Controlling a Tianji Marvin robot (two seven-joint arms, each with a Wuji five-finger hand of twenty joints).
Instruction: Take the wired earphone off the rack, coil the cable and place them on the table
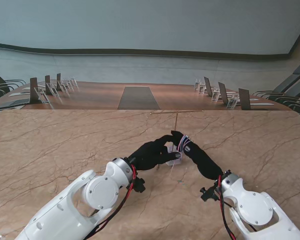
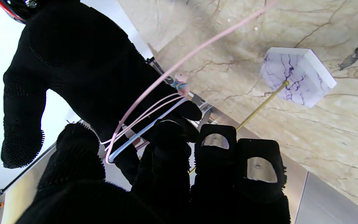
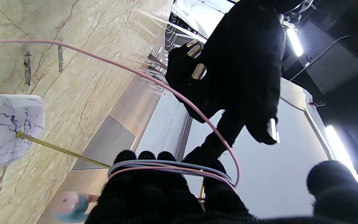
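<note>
Hands meet over the middle of the marble table (image 1: 50,150), both gloved black. From our stand view the left hand (image 1: 152,152) and right hand (image 1: 197,156) touch at the fingertips around a small knot of pale cable, too small there to read.

Our left wrist view gives more: the earphone cable (image 2: 141,119), pink and blue, is looped several turns around the right hand's fingers (image 2: 110,93), with one earbud (image 2: 180,84) lying against them. A single pink strand runs off in a loose curve toward the table.

Our right wrist view shows those turns banding our own four fingers (image 3: 154,183), passed through the coil; one earbud (image 3: 70,207) hangs blurred beside them. Left hand's fingers sit curled by the coil; we cannot tell whether they pinch it.

Count: one rack, with white veined marble base (image 2: 297,76) and brass rod (image 2: 259,107); two hands; at least three cable turns.
</note>
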